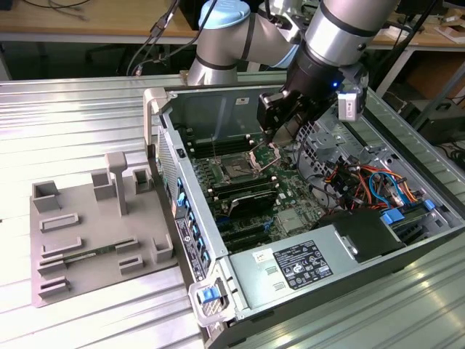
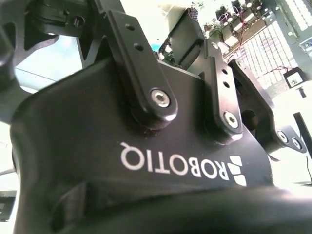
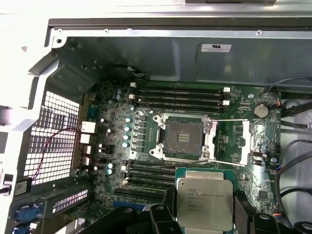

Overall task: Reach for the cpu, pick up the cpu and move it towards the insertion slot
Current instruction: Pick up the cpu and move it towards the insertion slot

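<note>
cpu: silvery square chip pinched between the gripper's dark fingers in the first wrist view, hanging over the green board right beside the socket, not in it yet
insertion slot: dark square socket, shiny frame flipped open, wire lever swung out, memory slots on either side; also visible in the exterior view
gripper: closed on the chip's edges, sitting low inside the open pc case, just above the socket
grey tray: on the metal table at the exterior view's left, well apart from the case
</note>
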Motion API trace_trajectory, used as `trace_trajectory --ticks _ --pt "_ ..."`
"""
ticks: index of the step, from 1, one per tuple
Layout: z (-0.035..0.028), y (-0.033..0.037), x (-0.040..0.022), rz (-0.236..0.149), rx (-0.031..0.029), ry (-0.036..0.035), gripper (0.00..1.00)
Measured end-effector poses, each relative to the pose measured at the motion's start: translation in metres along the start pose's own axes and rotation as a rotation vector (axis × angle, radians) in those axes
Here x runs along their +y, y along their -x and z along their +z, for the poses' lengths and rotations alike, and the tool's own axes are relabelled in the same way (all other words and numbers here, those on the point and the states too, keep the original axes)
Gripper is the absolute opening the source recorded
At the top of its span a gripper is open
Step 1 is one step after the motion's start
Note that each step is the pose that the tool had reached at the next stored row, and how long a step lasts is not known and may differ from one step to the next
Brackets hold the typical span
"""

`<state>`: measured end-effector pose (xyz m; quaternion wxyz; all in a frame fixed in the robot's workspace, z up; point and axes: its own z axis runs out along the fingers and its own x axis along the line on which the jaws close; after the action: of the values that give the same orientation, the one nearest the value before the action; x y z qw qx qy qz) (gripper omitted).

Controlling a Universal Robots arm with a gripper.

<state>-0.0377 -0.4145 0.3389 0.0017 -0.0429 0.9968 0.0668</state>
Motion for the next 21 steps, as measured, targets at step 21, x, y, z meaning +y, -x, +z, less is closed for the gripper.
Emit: trace_trajectory --ticks 21 --pt "0.0065 0.0025 -0.0011 0.0 -0.0029 0.0344 0.55"
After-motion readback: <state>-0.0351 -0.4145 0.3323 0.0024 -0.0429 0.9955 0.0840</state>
